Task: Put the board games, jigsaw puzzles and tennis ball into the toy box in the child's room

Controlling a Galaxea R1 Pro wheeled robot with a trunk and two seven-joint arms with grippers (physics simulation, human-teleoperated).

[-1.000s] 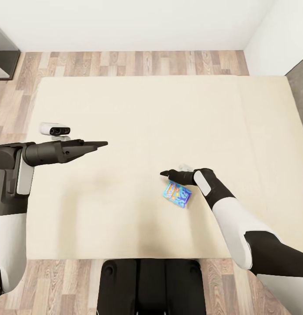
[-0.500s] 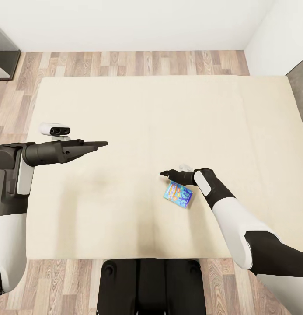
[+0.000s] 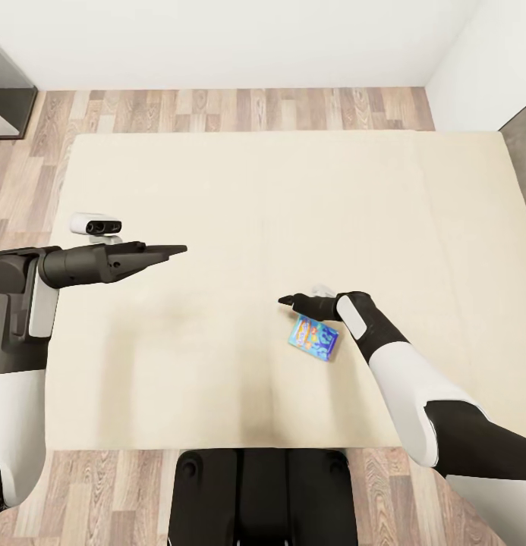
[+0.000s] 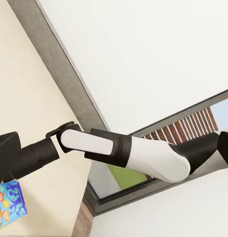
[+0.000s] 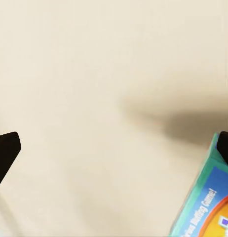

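Note:
A small blue board game (image 3: 314, 338) lies flat on the cream bed (image 3: 263, 189), near its front edge and right of the middle seam. My right gripper (image 3: 287, 301) hovers open just above and beyond the box's far corner, touching nothing. In the right wrist view its fingers (image 5: 5, 153) stand wide apart over bare mattress, and the board game (image 5: 208, 202) shows beside one finger. My left gripper (image 3: 175, 249) is held out open and empty over the bed's left half. From the left wrist, the board game (image 4: 8, 205) appears under my right gripper.
Wood-plank floor (image 3: 217, 110) runs round the bed, with white walls behind and at the right. A dark piece of furniture (image 3: 4, 98) stands at the far left. A grey strip (image 3: 524, 167) borders the bed's right side. My base (image 3: 263, 493) is against the bed's front edge.
The whole picture has slid slightly to the right, so the camera moved. Both arms keep their poses; the blue box now lies a little further right beneath the right gripper.

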